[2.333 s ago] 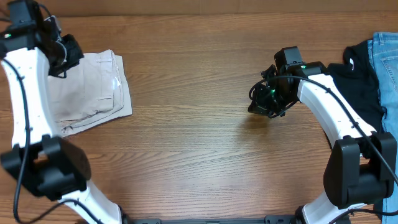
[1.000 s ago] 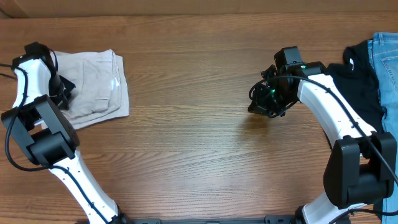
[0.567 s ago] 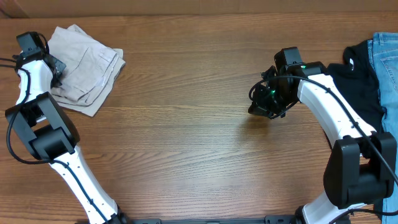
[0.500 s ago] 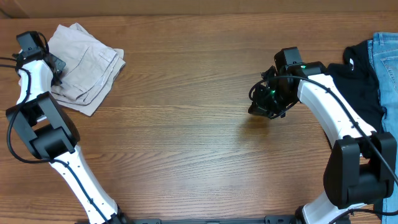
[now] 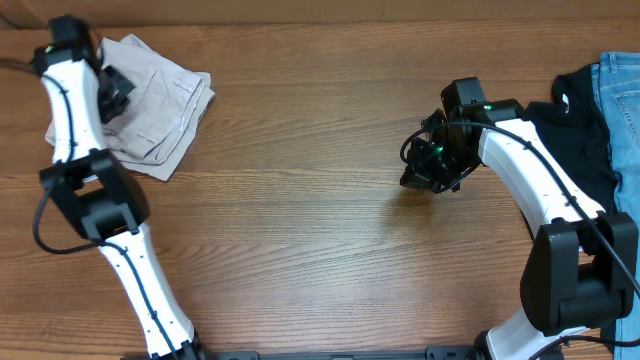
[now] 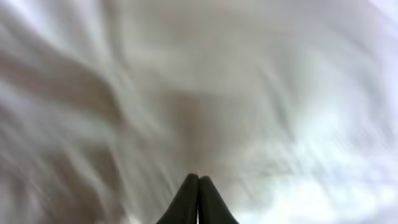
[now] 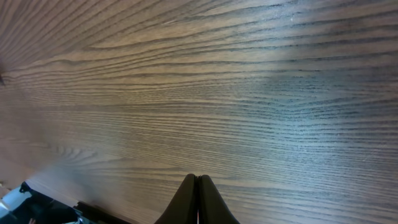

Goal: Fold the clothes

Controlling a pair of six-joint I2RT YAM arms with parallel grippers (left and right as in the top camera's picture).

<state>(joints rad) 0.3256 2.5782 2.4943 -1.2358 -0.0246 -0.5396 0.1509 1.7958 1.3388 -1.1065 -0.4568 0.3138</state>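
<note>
The beige shorts (image 5: 165,95) lie folded and somewhat rumpled at the far left of the wooden table. My left gripper (image 5: 112,92) is moving just above their left part. In the left wrist view its fingertips (image 6: 198,178) are pressed together over blurred beige cloth (image 6: 199,93), and no cloth shows between them. My right gripper (image 5: 416,177) hovers low over bare wood right of centre. It is shut and empty, as the right wrist view (image 7: 196,178) shows.
A black garment (image 5: 580,130) and blue denim jeans (image 5: 625,100) are piled at the right edge, beside my right arm. The table's far edge (image 5: 320,22) runs just behind the shorts.
The left arm swung around the shorts; they turned, bunched up and shifted toward the far edge, then a little to the right. The right arm has not moved.
</note>
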